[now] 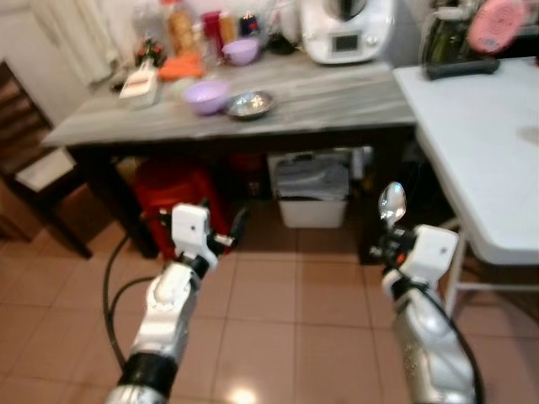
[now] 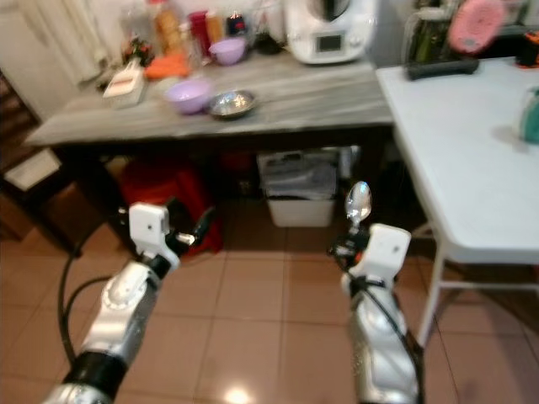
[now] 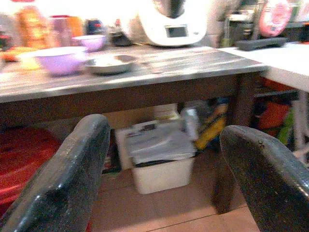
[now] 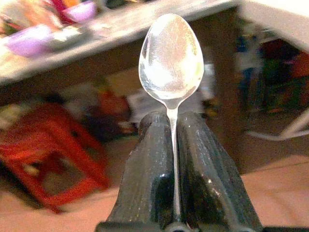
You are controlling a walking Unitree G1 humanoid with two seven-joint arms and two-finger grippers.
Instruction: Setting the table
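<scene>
Nearest the camera, the robot's two silver arms reach forward over a tiled floor. The right gripper [image 4: 173, 145] is clamped on the handle of a metal spoon [image 4: 170, 58], fingers pressed together, with the bowl of the spoon standing upright above them. The left gripper [image 3: 164, 169] carries nothing, its two black fingers [image 3: 63, 179] spread wide. Just beyond the arms, under a dark wooden table [image 1: 337, 105], sit a red plastic stool [image 1: 173, 189] and a white bin [image 1: 312, 198]. On the tabletop stand a lilac bowl [image 1: 206, 95] and, just beside it, a small steel dish [image 1: 249, 103], with a second lilac bowl [image 1: 242, 50], bottles and a white kitchen machine [image 1: 347, 29] farther back. To the robot's right, a white folding table [image 1: 480, 143] holds a dark appliance at its far end. The step in hand appears to be carrying the spoon to a place setting; the next move likely calls for walking closer to a table, lifting the spoon above its edge and laying it flat. No brand, label or writing can be read; the machine's small display is too blurred.
</scene>
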